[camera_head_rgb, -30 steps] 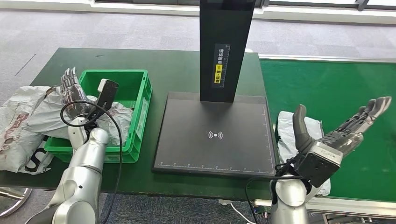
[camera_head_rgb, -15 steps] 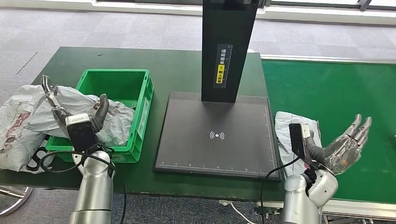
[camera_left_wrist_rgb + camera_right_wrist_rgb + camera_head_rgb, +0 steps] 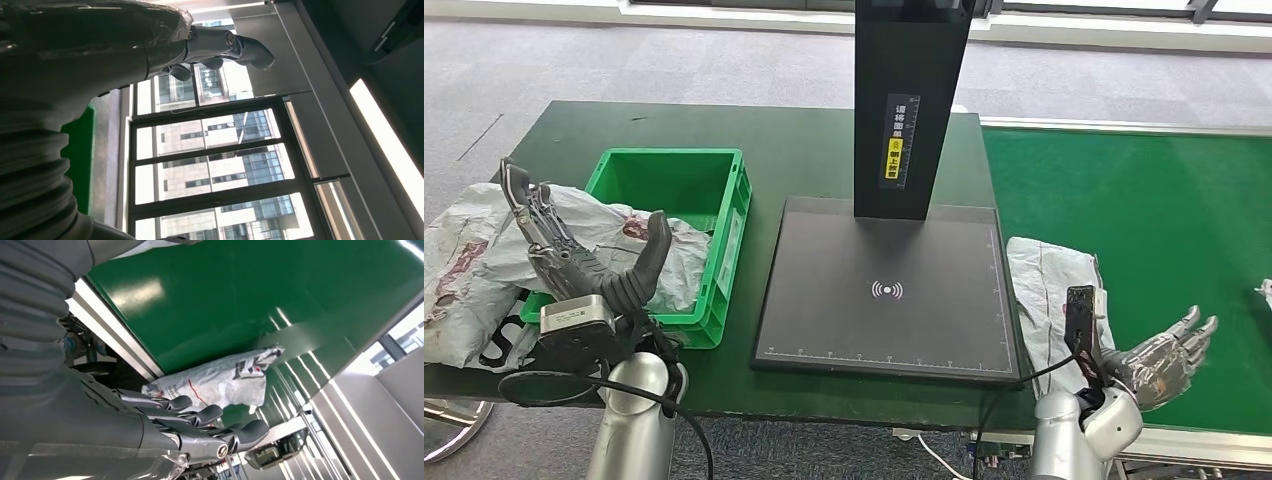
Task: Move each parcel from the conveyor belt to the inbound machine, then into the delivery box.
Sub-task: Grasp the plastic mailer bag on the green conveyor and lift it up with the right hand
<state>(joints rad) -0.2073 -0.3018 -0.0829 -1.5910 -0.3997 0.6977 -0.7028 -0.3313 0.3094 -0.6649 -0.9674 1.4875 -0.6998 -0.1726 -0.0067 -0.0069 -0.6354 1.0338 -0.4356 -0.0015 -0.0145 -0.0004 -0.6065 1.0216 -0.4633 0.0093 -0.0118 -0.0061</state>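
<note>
On the conveyor belt point(image 3: 1144, 215) side of the bench, I had the right hand point(image 3: 1162, 352) hovering low at the near edge with its fingers spread, palm facing away from me and holding nothing. The parcel point(image 3: 1052, 285) I wanted next lay just beside that hand, toward the inbound machine point(image 3: 884, 285), with its long axis running away from me along the machine's edge. The right hand was plainly the nearer one, so I judged the reach should be a short sideways move inward and forward, coming down across the bag's narrow width. A second grey bag point(image 3: 220, 382) lay farther along the belt in the right wrist view, well apart from the first. My left hand point(image 3: 584, 262) was raised in front of the green delivery box point(image 3: 734, 215), fingers apart and empty, over the crumpled bags point(image 3: 474, 265) already spilling across the box's near-left rim onto the table.
</note>
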